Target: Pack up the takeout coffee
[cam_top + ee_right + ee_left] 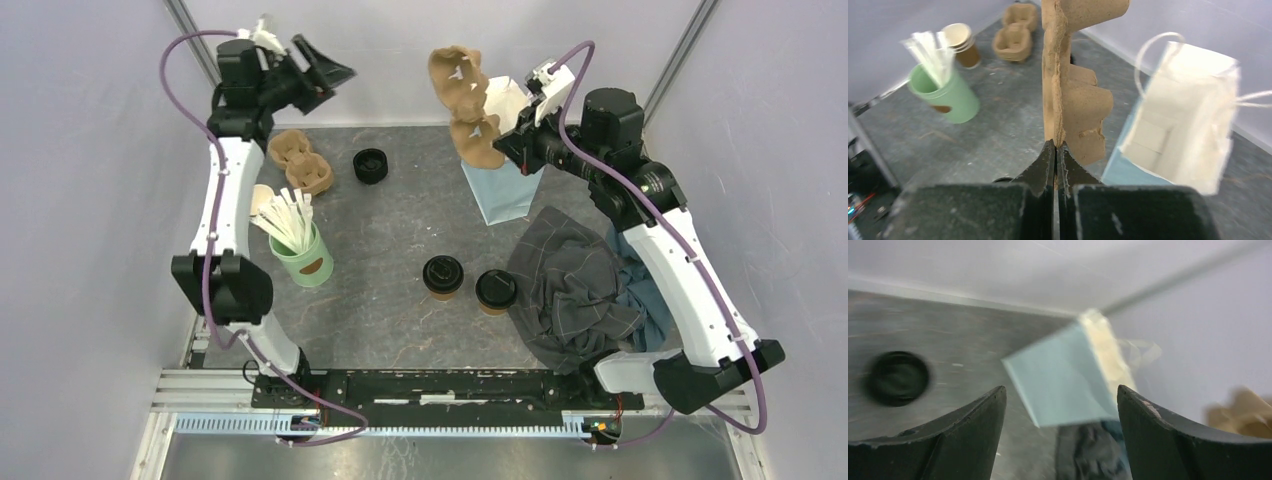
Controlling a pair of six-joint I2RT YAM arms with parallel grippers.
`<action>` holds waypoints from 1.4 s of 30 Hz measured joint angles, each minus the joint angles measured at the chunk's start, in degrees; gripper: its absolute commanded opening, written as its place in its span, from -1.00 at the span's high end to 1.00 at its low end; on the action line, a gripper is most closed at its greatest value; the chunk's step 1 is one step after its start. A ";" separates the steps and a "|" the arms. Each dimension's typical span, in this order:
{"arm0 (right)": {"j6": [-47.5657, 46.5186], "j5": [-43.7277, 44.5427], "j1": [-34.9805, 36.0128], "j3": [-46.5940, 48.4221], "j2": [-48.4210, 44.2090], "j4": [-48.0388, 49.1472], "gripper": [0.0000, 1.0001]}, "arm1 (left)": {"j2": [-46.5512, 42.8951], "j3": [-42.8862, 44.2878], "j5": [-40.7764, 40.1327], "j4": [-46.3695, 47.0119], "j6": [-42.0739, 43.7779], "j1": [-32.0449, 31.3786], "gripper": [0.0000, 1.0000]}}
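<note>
R gripper (1055, 146), clenched on cup carrier (1078, 100), should lower it level into bag (1193, 100), desk's far edge; L gripper (1060, 390) released.

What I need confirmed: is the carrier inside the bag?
No, the right gripper pinches the carrier upright beside the bag, outside it.

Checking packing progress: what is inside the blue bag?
The blue bag shows only bare white inner walls; its bottom is hidden. Both lidded coffee cups stand outside it on the table.
</note>
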 measured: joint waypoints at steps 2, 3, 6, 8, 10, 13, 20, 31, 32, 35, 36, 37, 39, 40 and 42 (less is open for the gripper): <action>0.52 -4.46 0.00 -0.09 0.13 -0.02 1.00 | -4.28 -2.27 4.07 1.95 0.33 -4.24 -0.71; 0.63 -7.45 0.00 -0.20 0.31 -0.04 1.00 | -6.69 -3.65 6.08 2.69 0.92 -6.54 -0.69; 0.72 -15.34 0.02 -3.30 0.11 0.37 1.00 | -13.66 -7.39 10.19 2.45 4.15 -11.04 -0.54; 0.72 -18.03 0.02 -5.38 -0.04 0.39 1.00 | -18.51 -9.05 10.60 0.57 7.96 -12.59 -0.46; 0.72 -21.22 0.04 -8.07 -0.09 -0.44 1.00 | -22.71 -9.66 9.90 -1.68 11.96 -14.16 -0.45; 0.72 -25.09 0.04 -9.99 -0.02 -3.02 1.00 | -27.50 -10.38 9.62 -4.02 16.02 -15.82 -0.41; 2.97 -32.59 0.07 -12.35 -1.57 -3.37 1.00 | -32.15 -14.45 10.10 -7.52 21.27 -18.99 -0.18; 6.73 -40.30 0.57 -15.89 -3.26 -1.03 1.00 | -32.44 -18.12 11.17 -10.95 22.27 -21.09 -0.33; 6.78 -40.54 0.76 -16.26 -3.26 -0.94 1.00 | -32.44 -18.12 11.39 -10.93 22.27 -21.09 -0.41; 6.86 -41.20 0.98 -17.03 -3.34 -0.90 1.00 | -32.59 -18.12 11.37 -11.13 22.27 -21.09 -0.49; 6.86 -41.33 1.03 -17.22 -3.41 -0.90 1.00 | -32.72 -18.12 11.13 -11.47 22.27 -21.09 -0.47; 6.86 -41.44 1.03 -17.46 -3.52 -0.92 1.00 | -32.92 -18.12 10.93 -11.93 22.27 -21.09 -0.45; 6.84 -41.66 1.03 -18.01 -3.80 -0.90 1.00 | -33.24 -18.12 10.58 -12.52 22.27 -21.09 -0.43; 6.80 -41.81 1.09 -18.29 -3.93 -0.94 1.00 | -33.40 -18.12 10.45 -12.83 22.29 -21.09 -0.43; 6.75 -42.25 1.16 -18.73 -4.13 -0.92 1.00 | -33.73 -18.12 9.90 -13.27 22.29 -21.09 -0.44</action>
